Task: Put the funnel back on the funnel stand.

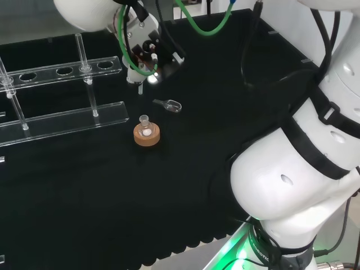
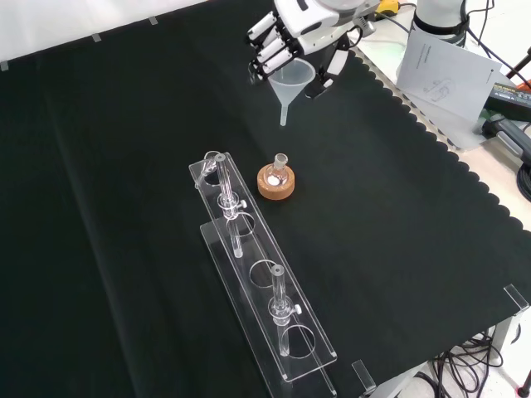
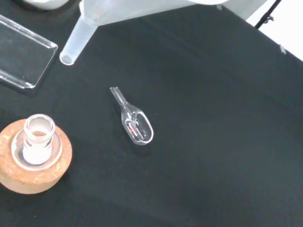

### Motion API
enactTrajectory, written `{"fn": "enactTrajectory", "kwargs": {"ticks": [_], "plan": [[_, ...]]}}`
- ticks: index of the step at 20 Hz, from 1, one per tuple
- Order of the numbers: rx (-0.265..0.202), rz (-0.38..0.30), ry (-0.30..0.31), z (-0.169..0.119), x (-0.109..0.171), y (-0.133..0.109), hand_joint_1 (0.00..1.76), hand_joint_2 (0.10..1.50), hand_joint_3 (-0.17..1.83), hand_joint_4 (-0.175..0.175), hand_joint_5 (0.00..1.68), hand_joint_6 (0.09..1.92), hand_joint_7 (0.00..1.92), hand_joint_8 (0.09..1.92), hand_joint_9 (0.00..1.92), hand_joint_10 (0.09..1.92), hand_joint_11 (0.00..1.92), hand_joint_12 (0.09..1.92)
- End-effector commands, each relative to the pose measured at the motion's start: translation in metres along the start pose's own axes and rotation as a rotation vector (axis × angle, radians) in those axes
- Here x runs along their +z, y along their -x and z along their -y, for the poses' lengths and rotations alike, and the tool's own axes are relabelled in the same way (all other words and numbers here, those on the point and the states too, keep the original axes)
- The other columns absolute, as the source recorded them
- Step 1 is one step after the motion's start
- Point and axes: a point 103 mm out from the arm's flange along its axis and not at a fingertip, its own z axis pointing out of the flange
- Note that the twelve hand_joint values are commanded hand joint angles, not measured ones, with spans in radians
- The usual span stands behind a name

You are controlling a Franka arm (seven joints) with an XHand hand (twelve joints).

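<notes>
In the front view the black and white hand point(image 2: 292, 31) hangs above the cloth's far side, fingers curled round the rim of a translucent funnel point(image 2: 292, 80) whose stem points down. The head view shows the hand point(image 1: 144, 49) with the funnel's stem point(image 1: 139, 88) below it. Close up in the wrist view, the funnel point(image 3: 83, 28) slants over the cloth. The funnel stand point(image 2: 259, 278) is a clear acrylic rack with several round holes, lying nearer the front; in the head view the stand point(image 1: 64, 72) lies left of the hand.
A small flask on a cork ring point(image 2: 275, 180) point(image 1: 147, 134) point(image 3: 35, 149) stands between the hand and the rack. A clear glass scoop point(image 3: 135, 124) point(image 1: 170, 104) lies on the cloth beside it. Papers point(image 2: 444, 70) lie off the cloth's scalloped right edge.
</notes>
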Motion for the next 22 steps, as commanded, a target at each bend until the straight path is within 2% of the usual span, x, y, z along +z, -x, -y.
{"fn": "enactTrajectory", "kwargs": {"ticks": [1,11,22], "plan": [[0.007,0.037,0.024,0.000,-0.023,0.002,0.80,0.78,0.51,-0.028,0.66,0.57,0.70,0.70,1.07,0.46,0.52,1.32],[0.025,0.058,0.066,-0.028,-0.051,0.018,0.79,0.77,0.51,-0.028,0.65,0.58,0.69,0.71,1.07,0.46,0.52,1.32],[-0.008,0.044,0.097,-0.083,-0.072,0.012,0.79,0.77,0.52,-0.030,0.62,0.58,0.68,0.72,1.07,0.47,0.52,1.32]]}}
